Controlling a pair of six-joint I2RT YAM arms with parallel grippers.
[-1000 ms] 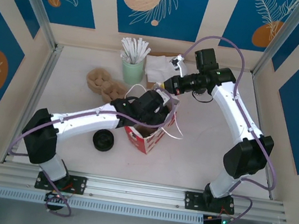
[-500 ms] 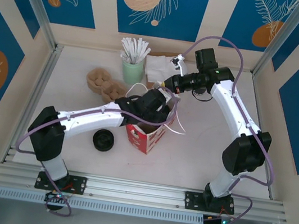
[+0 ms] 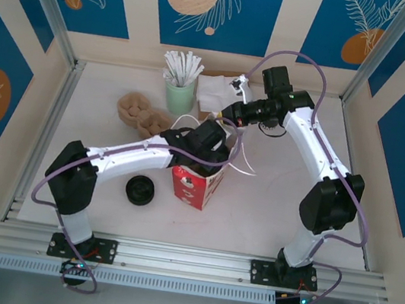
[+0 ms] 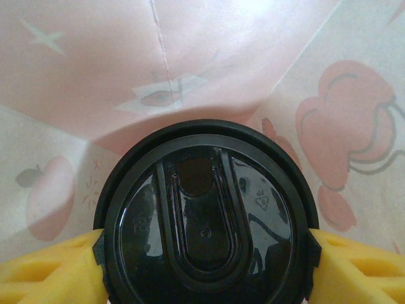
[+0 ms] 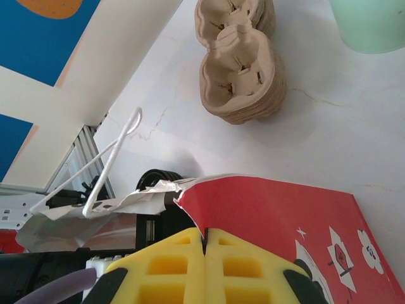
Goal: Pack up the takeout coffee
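Yellow left tool (image 4: 205, 269), clamped on takeout coffee (image 4: 205, 215)

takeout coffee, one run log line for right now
left gripper: shut on takeout coffee, inside paper bag | right gripper: shut on paper bag rim

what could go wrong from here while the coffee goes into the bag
1. The right pincer grips just the rim of the bag; the thin paper may tear or slip, closing the mouth.
2. The left pincer holds the coffee cup close between the bag walls; snagging could tip the bag or spill.
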